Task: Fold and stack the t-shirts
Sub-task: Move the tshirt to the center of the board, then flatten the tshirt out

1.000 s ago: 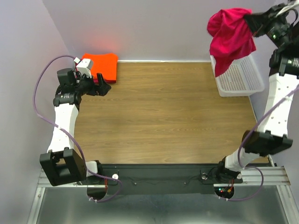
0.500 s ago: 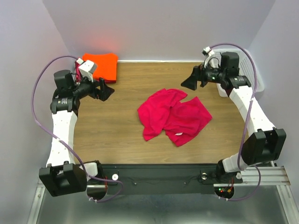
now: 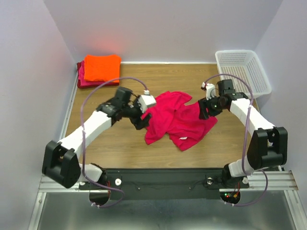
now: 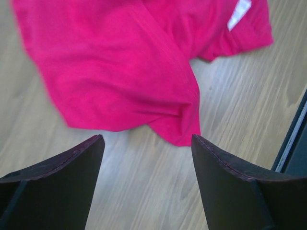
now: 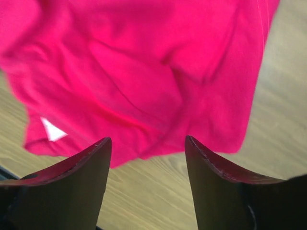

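Wood-grain bench [image 3: 120, 148] holds the crumpled magenta t-shirt [image 3: 175, 120] at its centre, left pincer [image 4: 146, 137] and right pincer [image 5: 147, 139] both spread empty at its edges; pinching bunched layers would likely spread it twisted.

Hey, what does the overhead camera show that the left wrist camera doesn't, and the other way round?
Only the overhead view shows the folded orange shirt stacked on the darker red shirt in the far left corner, the white basket, and the right gripper. Only the left wrist view shows the left gripper spread open, bare wood between its fingers. Both show the crumpled magenta shirt on the wooden table.
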